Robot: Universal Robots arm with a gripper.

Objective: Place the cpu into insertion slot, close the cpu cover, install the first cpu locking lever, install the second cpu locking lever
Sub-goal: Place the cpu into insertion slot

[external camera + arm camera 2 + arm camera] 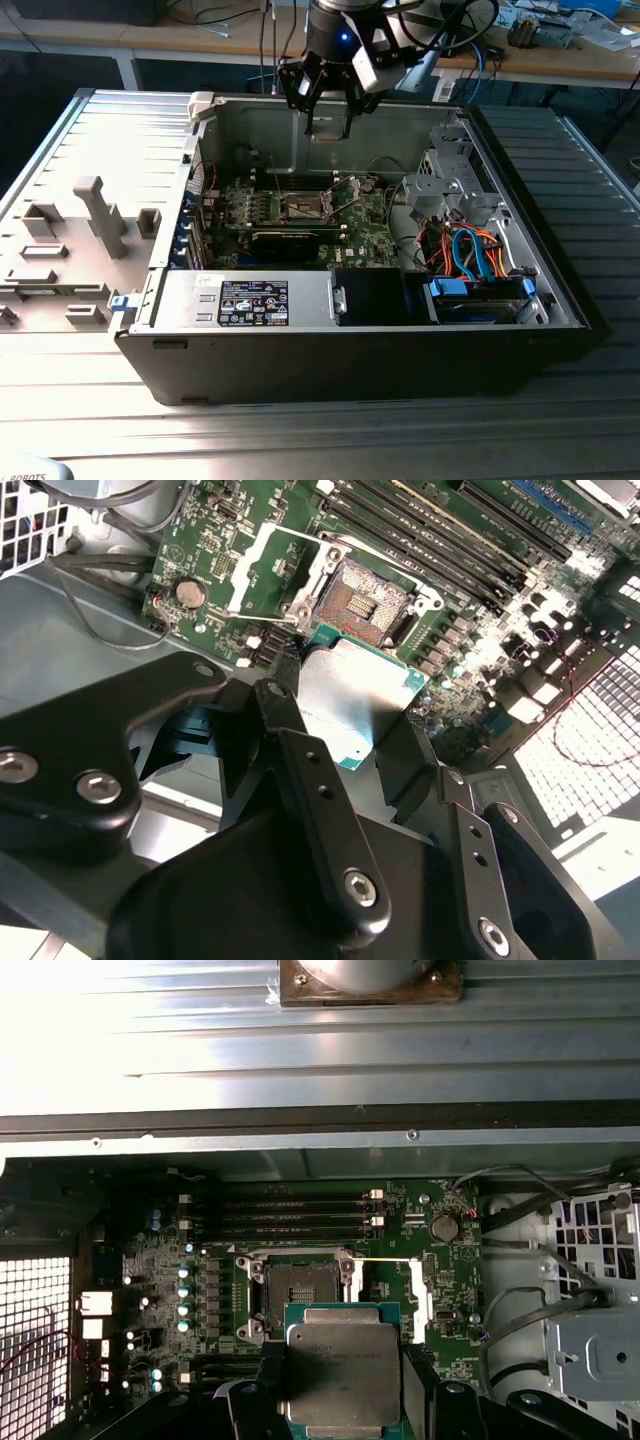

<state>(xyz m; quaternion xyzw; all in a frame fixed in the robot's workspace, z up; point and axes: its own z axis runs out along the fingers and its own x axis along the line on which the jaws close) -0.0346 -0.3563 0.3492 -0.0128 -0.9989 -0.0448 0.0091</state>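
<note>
Gripper [328, 128]: fingers [418, 1385] clamped on the cpu [343, 1370] — one at each edge.
Insertion slot [298, 1288]: uncovered, below the cpu.

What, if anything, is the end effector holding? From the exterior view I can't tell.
Observer: In both wrist views the end effector grips a small flat square silver-grey cpu.
Operator: Is the socket free?
Observer: Yes. The square dark insertion slot with the silver rim is empty, and its contacts are exposed. In the second wrist view the thin silver metal cpu cover is swung open beside it.
</note>
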